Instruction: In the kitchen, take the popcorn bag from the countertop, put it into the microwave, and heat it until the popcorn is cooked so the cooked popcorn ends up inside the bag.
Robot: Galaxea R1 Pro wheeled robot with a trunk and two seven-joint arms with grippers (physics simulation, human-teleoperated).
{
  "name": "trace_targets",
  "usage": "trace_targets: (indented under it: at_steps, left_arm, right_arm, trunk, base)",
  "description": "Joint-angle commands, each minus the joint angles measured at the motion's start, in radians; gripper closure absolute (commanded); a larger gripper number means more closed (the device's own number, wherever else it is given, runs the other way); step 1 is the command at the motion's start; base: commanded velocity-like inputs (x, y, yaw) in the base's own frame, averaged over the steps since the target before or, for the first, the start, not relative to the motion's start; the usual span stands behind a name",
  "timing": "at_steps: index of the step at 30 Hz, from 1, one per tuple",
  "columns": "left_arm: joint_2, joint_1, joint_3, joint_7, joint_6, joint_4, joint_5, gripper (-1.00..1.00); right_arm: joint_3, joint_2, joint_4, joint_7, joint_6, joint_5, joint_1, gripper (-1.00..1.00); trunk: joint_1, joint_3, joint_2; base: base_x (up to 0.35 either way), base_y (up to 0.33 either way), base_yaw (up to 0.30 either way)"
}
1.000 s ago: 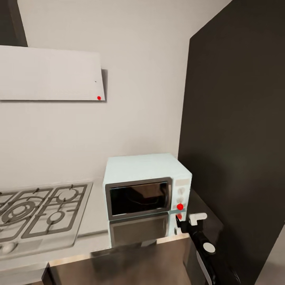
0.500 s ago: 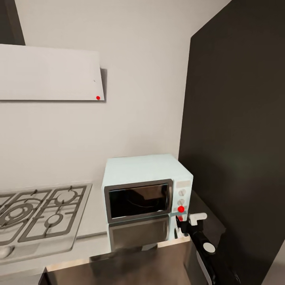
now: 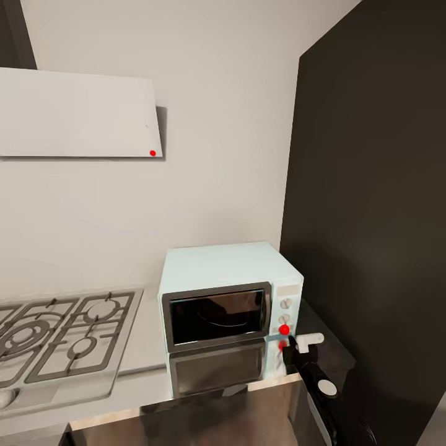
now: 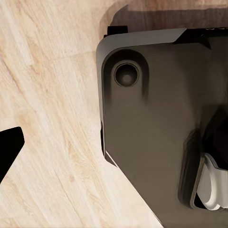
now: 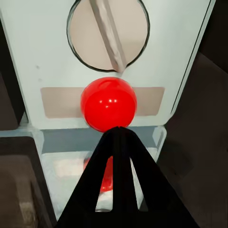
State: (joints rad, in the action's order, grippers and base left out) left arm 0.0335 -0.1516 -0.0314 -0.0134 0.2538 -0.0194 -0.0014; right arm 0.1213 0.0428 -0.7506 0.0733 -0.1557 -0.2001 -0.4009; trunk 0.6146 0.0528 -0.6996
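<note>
The microwave [image 3: 230,308] sits on the countertop [image 3: 145,347] beside the hob [image 3: 59,337], door closed, and its round button is red; over the last second the right gripper [image 3: 290,347] has crept closer to that button, so I judge the heating step is being started. In the right wrist view the fingers [image 5: 118,185] meet in one dark point just under the button, closed on nothing. The bag cannot be made out behind the dark glass, and the left gripper's opening cannot be told.
</note>
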Motion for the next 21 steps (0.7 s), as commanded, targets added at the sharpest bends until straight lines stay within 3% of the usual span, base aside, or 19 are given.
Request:
trace_targets:
  at_steps: [1, 21]
  left_arm:
    - [0.0, 0.0, -0.003, -0.001, 0.006, -0.002, 0.0, -1.0]
    - [0.0, 0.0, -0.004, -0.001, 0.005, -0.002, 0.0, -1.0]
  right_arm:
    - [0.008, 0.002, 0.0, 0.008, -0.004, -0.01, -0.001, 1.0]
    - [0.008, 0.002, 0.0, 0.008, -0.003, -0.01, -0.001, 1.0]
  trunk:
    - [0.0, 0.002, -0.001]
    - [0.0, 0.002, -0.001]
  base:
    - [0.0, 0.0, 0.0]
    - [0.068, 0.004, 0.0]
